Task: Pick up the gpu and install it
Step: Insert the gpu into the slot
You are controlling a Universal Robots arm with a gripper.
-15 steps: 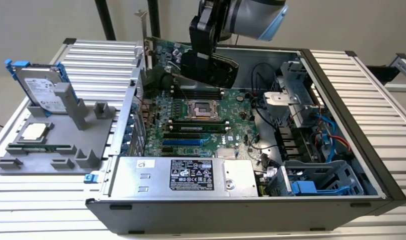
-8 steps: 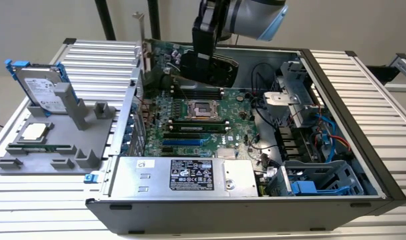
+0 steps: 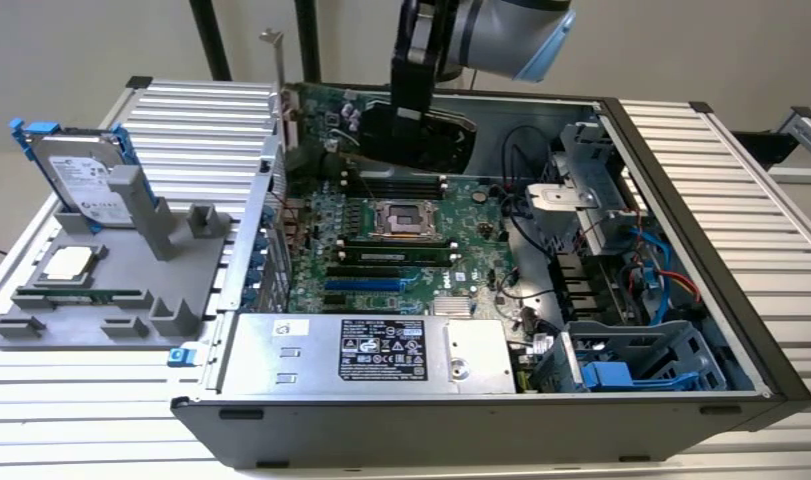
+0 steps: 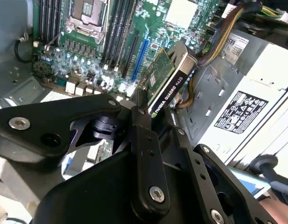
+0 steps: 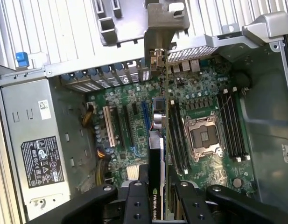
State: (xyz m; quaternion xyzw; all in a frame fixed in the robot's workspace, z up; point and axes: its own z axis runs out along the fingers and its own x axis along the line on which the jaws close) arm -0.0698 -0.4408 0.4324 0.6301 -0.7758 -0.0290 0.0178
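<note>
- Exterior view's left: grey fixture tray (image 3: 72,338) sits just beside the case (image 3: 378,430). It carries a hard drive (image 3: 82,180) standing on edge, a processor chip (image 3: 69,263) and a memory stick (image 3: 78,296).
- Gripper (image 3: 413,122) is above the open case, clamped on the gpu (image 3: 439,145). In both wrist views the fingers (image 5: 134,196) (image 4: 146,140) pinch the card's upper edge.
- gpu is held on edge over the motherboard (image 3: 378,255). Its end bracket (image 3: 273,60) pokes up above the rim of the rear wall, so it is not seated.
- In the first wrist view the card (image 5: 156,154) runs in line with the expansion slots, and the memory slots (image 5: 177,140) are just beside it.
- CPU socket (image 3: 408,217) is near the card on the open board.
- Power supply (image 3: 352,350) lines the near wall, well apart from the card.
- Exterior view's right: cables (image 3: 645,270) and drive cage (image 3: 632,365) crowd that end, well apart from the card.
</note>
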